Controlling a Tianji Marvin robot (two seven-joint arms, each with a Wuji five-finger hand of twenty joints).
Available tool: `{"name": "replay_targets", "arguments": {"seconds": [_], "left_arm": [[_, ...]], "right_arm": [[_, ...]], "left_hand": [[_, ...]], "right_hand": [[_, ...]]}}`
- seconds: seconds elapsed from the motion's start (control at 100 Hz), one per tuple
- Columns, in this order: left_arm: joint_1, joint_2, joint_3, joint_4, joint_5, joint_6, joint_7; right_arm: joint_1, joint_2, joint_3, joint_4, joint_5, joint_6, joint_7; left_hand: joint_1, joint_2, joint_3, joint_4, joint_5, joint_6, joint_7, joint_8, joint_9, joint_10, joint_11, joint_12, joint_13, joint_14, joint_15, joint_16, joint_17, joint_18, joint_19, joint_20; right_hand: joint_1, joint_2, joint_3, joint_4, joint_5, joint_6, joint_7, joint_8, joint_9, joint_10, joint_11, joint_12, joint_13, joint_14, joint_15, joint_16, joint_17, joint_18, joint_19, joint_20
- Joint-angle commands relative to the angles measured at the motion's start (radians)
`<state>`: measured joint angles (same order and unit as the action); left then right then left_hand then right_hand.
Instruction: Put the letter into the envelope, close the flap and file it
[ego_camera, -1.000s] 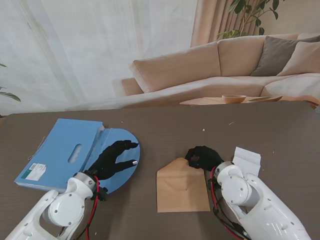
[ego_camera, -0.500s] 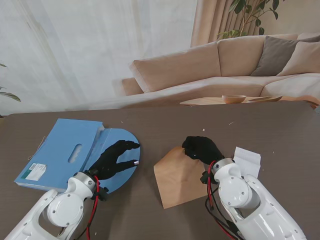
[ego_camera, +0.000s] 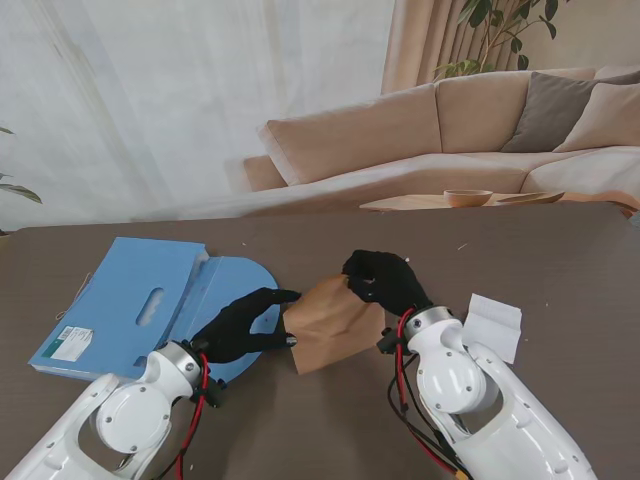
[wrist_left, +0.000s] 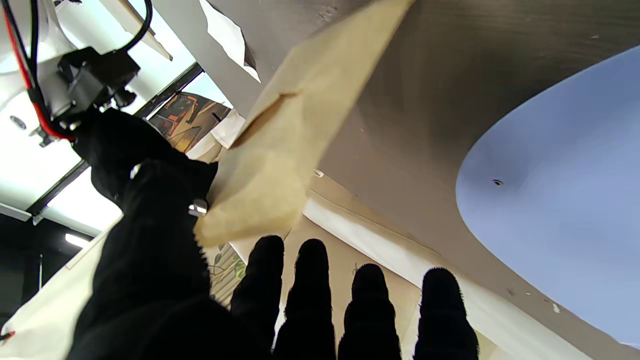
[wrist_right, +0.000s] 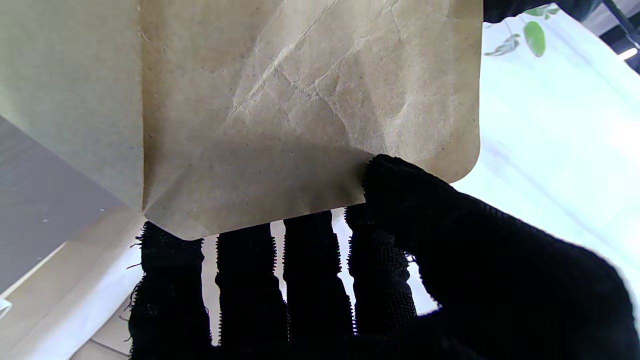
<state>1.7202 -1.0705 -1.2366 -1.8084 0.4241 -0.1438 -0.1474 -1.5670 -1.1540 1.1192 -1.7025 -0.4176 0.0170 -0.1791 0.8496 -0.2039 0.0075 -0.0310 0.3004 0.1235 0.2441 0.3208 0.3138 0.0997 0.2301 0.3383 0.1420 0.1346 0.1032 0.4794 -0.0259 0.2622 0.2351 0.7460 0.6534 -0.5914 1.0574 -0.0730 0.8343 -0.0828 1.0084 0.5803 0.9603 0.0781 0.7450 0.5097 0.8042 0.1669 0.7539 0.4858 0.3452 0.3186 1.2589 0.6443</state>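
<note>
My right hand (ego_camera: 383, 281) is shut on the brown paper envelope (ego_camera: 335, 322), thumb pinching one corner against the fingers (wrist_right: 300, 280). The envelope (wrist_right: 300, 100) is off the table and tilted, its far end reaching towards my left hand (ego_camera: 244, 326). That hand is open with its fingers spread, and its thumb tip (wrist_left: 165, 210) is at the envelope's (wrist_left: 295, 125) near corner. The white folded letter (ego_camera: 493, 322) lies on the table to the right of my right arm. The blue file folder (ego_camera: 125, 300) lies at the left, its rounded flap (ego_camera: 240, 285) open under my left hand.
The dark wooden table (ego_camera: 560, 260) runs back to a beige sofa (ego_camera: 420, 140). A small side table with a bowl (ego_camera: 468, 197) stands behind the far edge. Small crumbs dot the table top.
My right hand lifted the envelope from the table and carried it left, turning it. My left hand reached right to meet its edge. The letter stayed put.
</note>
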Motion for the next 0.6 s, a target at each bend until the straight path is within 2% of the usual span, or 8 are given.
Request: {"name": "replay_targets", "arguments": {"seconds": [0.0,0.05,0.07,0.11,0.33,0.39,0.48,0.59], "left_arm": [[0.000,-0.012,0.017,-0.027,0.024,0.018,0.004],[-0.004,-0.015,0.030,-0.032,0.050,0.040,0.026],[-0.006,-0.016,0.036,-0.033,0.058,0.049,0.035],[-0.010,-0.020,0.046,-0.036,0.067,0.068,0.051],[-0.025,-0.047,0.087,-0.030,0.080,0.134,0.170],[-0.027,-0.054,0.094,-0.025,0.077,0.139,0.202],[-0.030,-0.062,0.099,-0.019,0.086,0.144,0.237],[-0.034,-0.065,0.099,-0.015,0.096,0.151,0.256]], "right_arm": [[0.008,-0.014,-0.015,-0.016,-0.005,-0.013,0.009],[0.014,-0.016,-0.025,-0.015,-0.005,-0.018,0.002],[0.016,-0.016,-0.029,-0.015,-0.005,-0.020,0.000],[0.020,-0.017,-0.036,-0.015,-0.006,-0.025,-0.003],[0.033,-0.019,-0.063,-0.013,-0.018,-0.049,-0.013],[0.034,-0.020,-0.068,-0.012,-0.017,-0.052,-0.015],[0.035,-0.019,-0.072,-0.011,-0.022,-0.055,-0.015],[0.036,-0.018,-0.074,-0.010,-0.030,-0.055,-0.013]], "left_hand": [[0.011,-0.041,0.014,0.014,-0.032,0.014,-0.012,0.005,-0.001,-0.012,0.026,0.023,0.019,0.007,0.013,0.036,0.010,0.009,0.016,0.040],[0.034,-0.041,0.032,0.018,-0.031,0.019,-0.011,0.006,0.001,-0.010,0.033,0.028,0.026,0.012,0.017,0.041,0.018,0.012,0.017,0.045],[-0.006,-0.065,0.153,0.004,-0.026,0.019,-0.006,0.014,0.001,-0.009,0.046,0.042,0.033,0.015,0.013,0.066,0.028,0.012,-0.004,0.080],[0.004,-0.068,0.213,0.001,-0.010,0.021,0.015,0.026,0.010,-0.004,0.063,0.053,0.043,0.022,0.025,0.079,0.039,0.017,-0.003,0.094],[0.097,-0.011,0.326,-0.006,0.105,0.033,0.237,0.145,0.120,0.046,0.195,0.134,0.128,0.070,0.123,0.173,0.090,0.046,0.033,0.121],[0.203,-0.018,0.238,-0.021,0.168,0.023,0.305,0.225,0.170,0.040,0.232,0.166,0.153,0.087,0.164,0.212,0.110,0.058,0.040,0.136],[0.362,0.013,0.083,-0.003,0.255,0.015,0.413,0.247,0.250,0.060,0.287,0.229,0.196,0.120,0.272,0.257,0.148,0.077,0.060,0.164],[0.440,0.045,0.047,0.004,0.394,0.028,0.482,0.239,0.414,0.096,0.285,0.368,0.270,0.161,0.402,0.290,0.199,0.106,0.086,0.193]], "right_hand": [[0.017,-0.007,0.019,0.022,0.007,-0.004,0.047,0.031,-0.005,0.002,0.023,0.006,0.015,0.022,0.022,0.018,0.004,0.007,0.028,0.000],[0.017,-0.007,0.019,0.023,0.008,-0.004,0.047,0.032,-0.005,0.003,0.023,0.006,0.015,0.022,0.023,0.018,0.005,0.008,0.029,0.000],[0.017,-0.008,0.020,0.023,0.008,-0.005,0.047,0.032,-0.005,0.003,0.023,0.006,0.015,0.022,0.023,0.018,0.004,0.008,0.029,0.000],[0.017,-0.008,0.020,0.023,0.008,-0.005,0.047,0.033,-0.005,0.003,0.023,0.006,0.014,0.022,0.022,0.018,0.004,0.007,0.029,0.000],[0.014,-0.008,0.020,0.026,0.008,-0.009,0.045,0.035,-0.005,0.000,0.023,0.004,0.015,0.022,0.022,0.017,0.006,0.008,0.031,0.000],[0.015,-0.009,0.021,0.026,0.009,-0.008,0.045,0.036,-0.005,0.001,0.023,0.004,0.014,0.022,0.022,0.017,0.005,0.008,0.031,0.000],[0.014,-0.008,0.020,0.026,0.008,-0.008,0.044,0.036,-0.006,0.001,0.022,0.004,0.013,0.022,0.022,0.017,0.005,0.008,0.032,0.000],[0.013,-0.005,0.017,0.025,0.004,-0.012,0.040,0.035,-0.010,-0.002,0.019,0.003,0.010,0.022,0.020,0.016,0.004,0.008,0.031,0.000]]}}
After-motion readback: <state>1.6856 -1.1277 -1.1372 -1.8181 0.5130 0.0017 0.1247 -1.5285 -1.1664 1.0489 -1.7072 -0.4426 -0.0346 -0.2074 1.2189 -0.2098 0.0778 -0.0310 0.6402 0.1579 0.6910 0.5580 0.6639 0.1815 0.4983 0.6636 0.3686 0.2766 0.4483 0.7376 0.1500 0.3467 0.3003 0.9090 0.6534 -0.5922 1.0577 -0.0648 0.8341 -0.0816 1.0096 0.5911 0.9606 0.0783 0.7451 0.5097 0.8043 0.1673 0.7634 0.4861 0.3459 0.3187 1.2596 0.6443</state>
